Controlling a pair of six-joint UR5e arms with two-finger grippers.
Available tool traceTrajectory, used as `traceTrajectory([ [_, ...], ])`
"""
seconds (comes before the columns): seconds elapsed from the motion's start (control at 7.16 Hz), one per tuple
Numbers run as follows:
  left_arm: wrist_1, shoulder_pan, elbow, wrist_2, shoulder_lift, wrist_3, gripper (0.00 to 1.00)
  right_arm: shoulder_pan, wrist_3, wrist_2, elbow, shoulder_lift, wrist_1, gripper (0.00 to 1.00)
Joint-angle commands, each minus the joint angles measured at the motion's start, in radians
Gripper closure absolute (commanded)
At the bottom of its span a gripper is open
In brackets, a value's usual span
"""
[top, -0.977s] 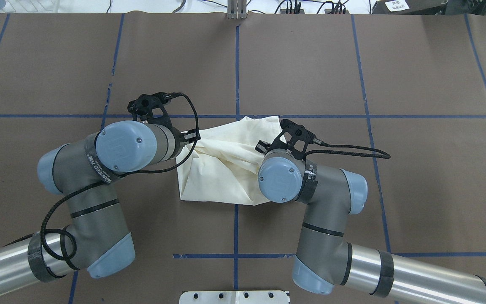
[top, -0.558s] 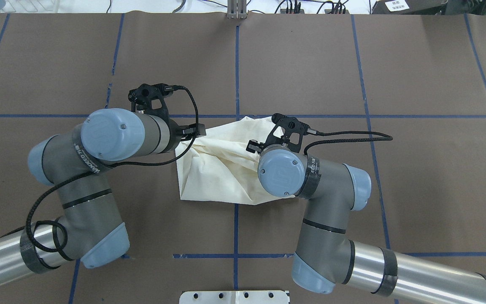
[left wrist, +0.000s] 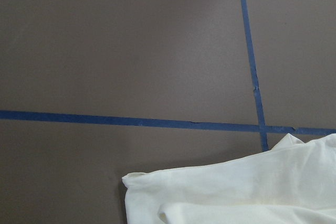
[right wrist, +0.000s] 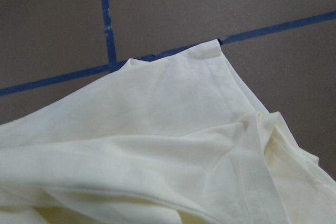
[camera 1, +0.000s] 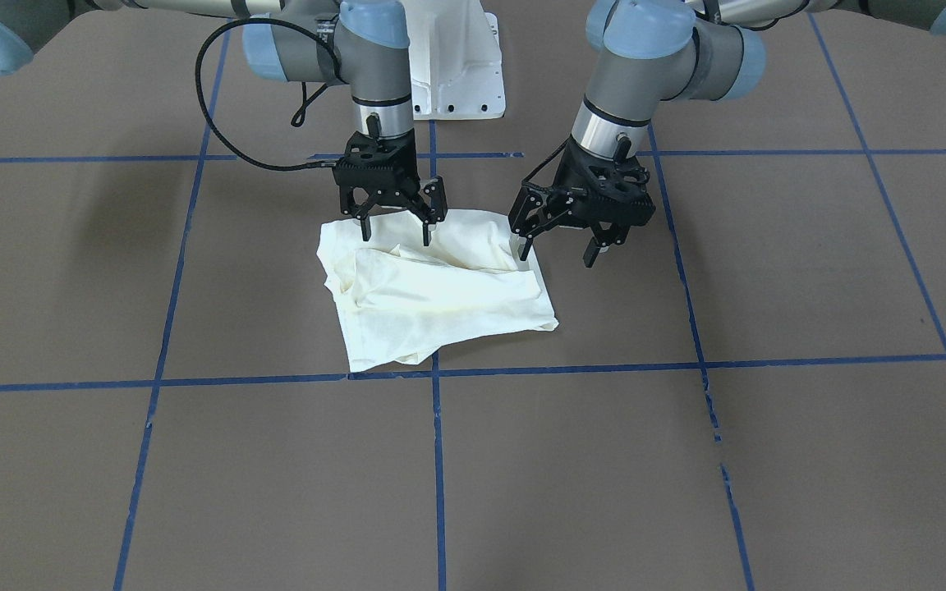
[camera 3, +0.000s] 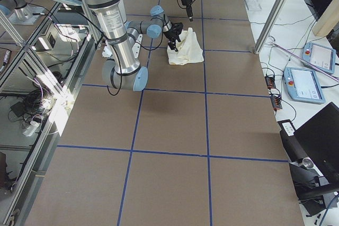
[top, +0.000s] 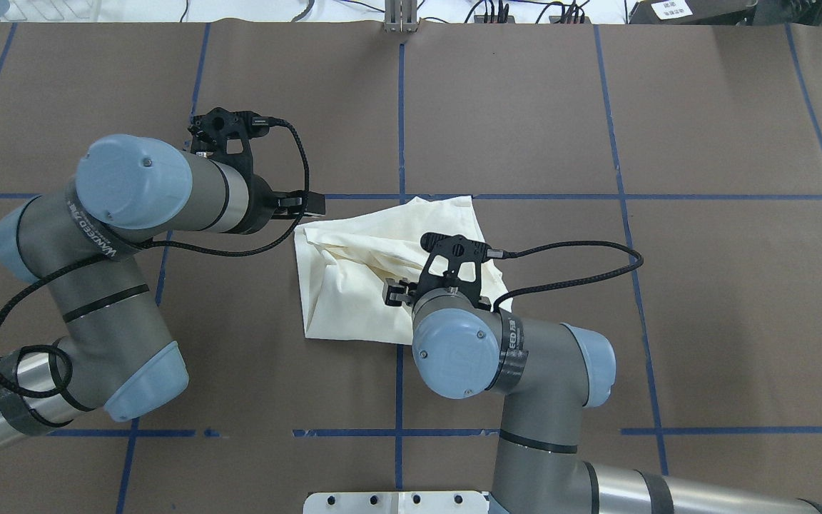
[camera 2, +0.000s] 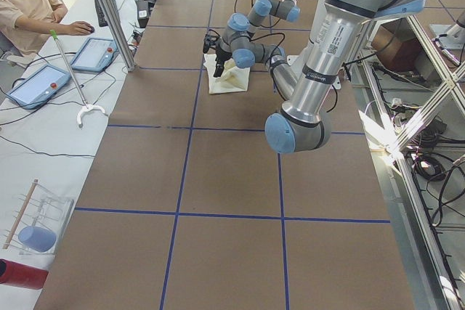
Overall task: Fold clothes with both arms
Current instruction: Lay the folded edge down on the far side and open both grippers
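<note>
Overhead exterior: rumpled cream T-shirt point(top: 354, 278)

Brown-covered table point(top: 703, 107), crossed by blue tape lines point(top: 401, 107). Off the table's long side: a white bench point(camera 2: 22, 179) carrying two tablet-like pendants point(camera 2: 38, 83) and a red cylinder point(camera 2: 18, 275). At the table's edge, a metal post point(camera 2: 109, 12). Beyond that edge, a seated person point(camera 2: 25, 1), hand on a mouse point(camera 2: 89, 29).

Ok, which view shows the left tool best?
Exterior front-facing: the left tool hangs open at the shirt's edge, unobstructed. Overhead, the left arm hides its jaws; side views show it tiny; its wrist camera misses it.
</note>
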Motion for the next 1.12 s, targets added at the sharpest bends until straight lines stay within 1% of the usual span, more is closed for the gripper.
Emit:
traceTrajectory([
  [0.0, 0.0, -0.001, -0.001, -0.002, 0.001, 0.0, 0.0, -0.042, -0.095, -0.084, -0.051, -0.003, -0.002, 0.0],
  [0.14, 0.0, 0.001, -0.001, -0.002, 0.001, -0.001, 0.0, -0.025, -0.132, -0.085, -0.062, -0.001, -0.001, 0.0],
  [0.42, 0.0, 0.001, -0.001, -0.002, 0.002, -0.001, 0.0, 0.001, -0.155, -0.085, -0.122, 0.004, 0.004, 0.0],
  [0.56, 0.0, -0.001, 0.0, -0.002, 0.002, -0.001, 0.0, 0.033, -0.195, -0.083, -0.123, 0.004, 0.007, 0.0],
  [0.7, 0.0, 0.001, 0.0, -0.002, 0.002, -0.001, 0.0, 0.091, -0.247, -0.078, -0.13, 0.016, 0.007, 0.0],
  [0.84, 0.0, 0.001, 0.0, -0.002, 0.002, -0.001, 0.0, 0.154, -0.287, -0.071, -0.203, 0.049, 0.01, 0.0],
  [0.98, 0.0, 0.001, 0.0, -0.002, 0.002, -0.003, 0.0, 0.218, -0.299, -0.045, -0.334, 0.138, 0.011, 0.0],
])
